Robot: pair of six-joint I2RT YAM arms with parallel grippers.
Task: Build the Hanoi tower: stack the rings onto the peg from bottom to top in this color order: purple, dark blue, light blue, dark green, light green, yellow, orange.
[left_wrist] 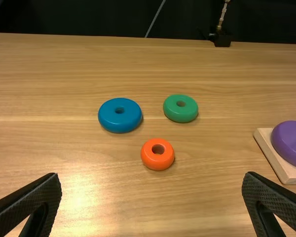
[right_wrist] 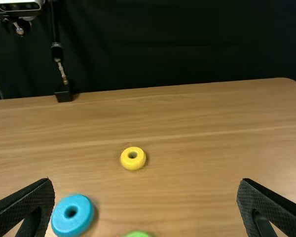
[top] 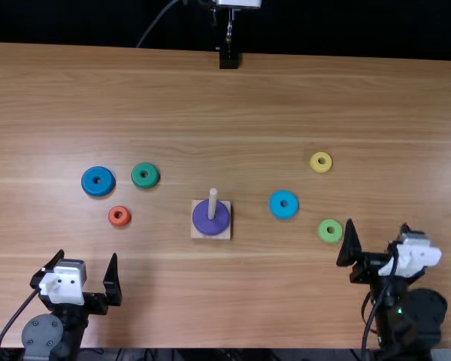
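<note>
So the wooden tower base (top: pixel 196 235) is a pale square block sitting around the middle of the table (top: pixel 248 301), nearer the near edge than the far one. Its peg (top: pixel 213 203) is plain light wood and stands upright, and the purple ring (top: pixel 201 218) is already down around it, wide and rounded.

The other rings lie flat on the wood, all smooth, chunky donuts with a round hole. Left of the base there's the dark blue ring (top: pixel 90 183), a pretty fat one, then the dark green ring (top: pixel 139 177) just beside it, a bit smaller. The little orange ring (top: pixel 113 218) is closer to the near edge than those two.

Right of the base is the light blue ring (top: pixel 277 208), with the light green ring (top: pixel 325 234) a bit nearer the near edge. The small yellow ring (top: pixel 316 163) is the closest of the lot to the far edge.

Both the left gripper (top: pixel 87 256) and the right gripper (top: pixel 377 224) have their fingers spread wide with nothing between the tips, down toward the near edge.
</note>
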